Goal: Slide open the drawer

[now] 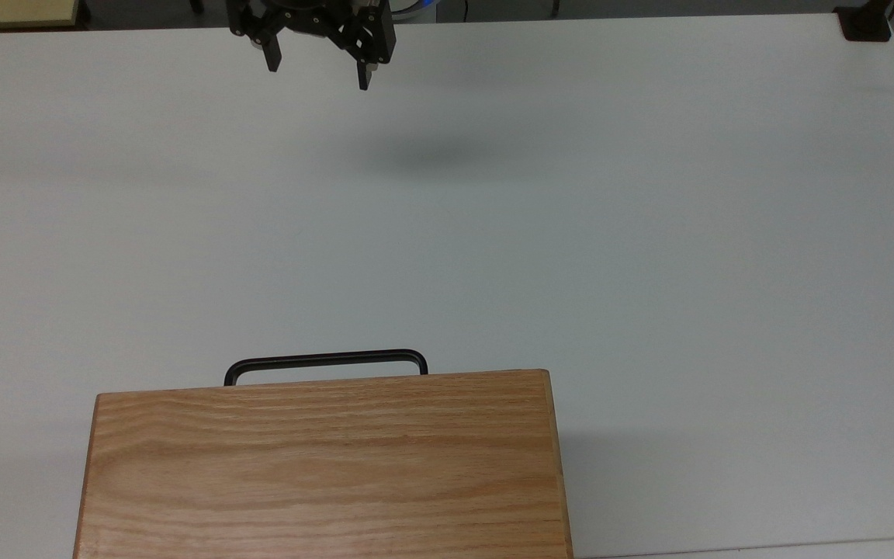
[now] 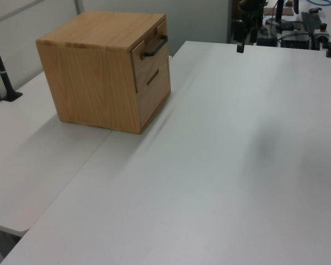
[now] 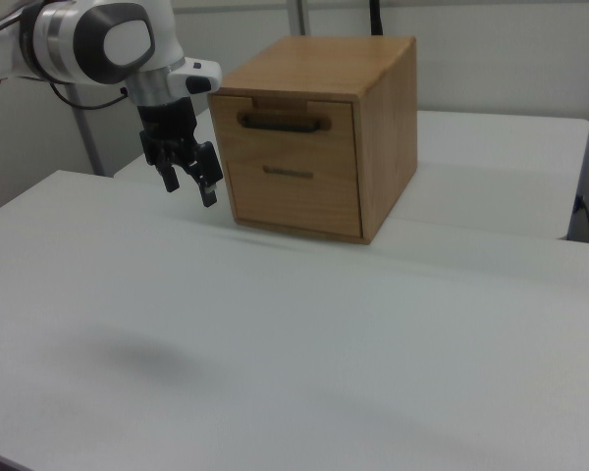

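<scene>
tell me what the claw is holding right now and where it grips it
Nothing. The claw hangs open above the table, well away from the drawer handle.

In the top view, your gripper (image 1: 317, 68) is cut off above the fingers by the upper edge, and the cabinet (image 1: 323, 466) runs off the bottom edge, its top hiding the drawer (image 3: 287, 126) front so you get just the handle (image 1: 325, 362). In the left view's upper right, the gripper is too small to read.
</scene>
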Available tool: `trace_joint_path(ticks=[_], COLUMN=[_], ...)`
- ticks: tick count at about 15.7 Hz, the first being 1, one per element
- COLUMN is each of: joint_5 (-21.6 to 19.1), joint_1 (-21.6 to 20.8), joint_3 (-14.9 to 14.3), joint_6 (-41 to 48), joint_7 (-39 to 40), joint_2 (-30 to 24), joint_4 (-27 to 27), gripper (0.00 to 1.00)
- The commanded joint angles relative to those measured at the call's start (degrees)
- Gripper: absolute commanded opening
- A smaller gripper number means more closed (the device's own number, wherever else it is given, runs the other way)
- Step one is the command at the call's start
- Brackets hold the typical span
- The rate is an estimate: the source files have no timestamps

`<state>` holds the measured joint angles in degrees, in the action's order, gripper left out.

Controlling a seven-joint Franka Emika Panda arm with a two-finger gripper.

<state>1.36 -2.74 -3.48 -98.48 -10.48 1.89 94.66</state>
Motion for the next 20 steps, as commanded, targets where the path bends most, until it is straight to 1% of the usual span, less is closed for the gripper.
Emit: trace_joint_path(ticks=[1,6,9,12,13,17,20], joint_5=[-1.4,-1.5,-1.5,-1.3,-0.6,-0.1,-0.7], joint_1=[-0.7,-0.9,-0.8,-0.5,-0.5,-0.8,-0.7], joint_3=[-0.3,-0.2,-0.6,-0.9,-0.9,-0.6,-0.6], joint_6=[-0.7,-0.6,-0.5,-0.7,-0.7,-0.2,-0.8], joint_7=[1.2,1.1,1.1,1.2,1.2,1.3,1.4], joint_2=[0.9,0.9,0.7,0.7,0.9,0.9,2.1], joint_4=[-1.9,-1.9,-2.0,-2.2,-2.2,-2.5,-2.5], gripper=[1.0,1.0,1.0,1.0,1.0,1.0,1.0])
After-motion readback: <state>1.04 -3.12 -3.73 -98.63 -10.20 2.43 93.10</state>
